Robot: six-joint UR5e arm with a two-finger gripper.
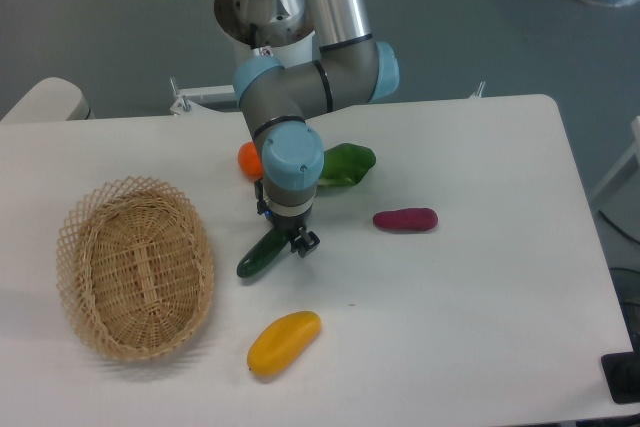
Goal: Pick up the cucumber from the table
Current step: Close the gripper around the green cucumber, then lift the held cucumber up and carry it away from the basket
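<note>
You have a woven wicker basket (pixel 135 267) lying well to the left of the claw. A yellow fruit (pixel 284 342) lies below it, nearer the camera. A purple vegetable (pixel 405 219) sits off to its right. Behind it are a leafy green (pixel 346 163) and an orange fruit (pixel 249 159).

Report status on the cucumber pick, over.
Gripper down at the cucumber's upper end, jaw state unclear. Cucumber lying on the table, not lifted. Basket and yellow fruit nearby, clear of it.
</note>
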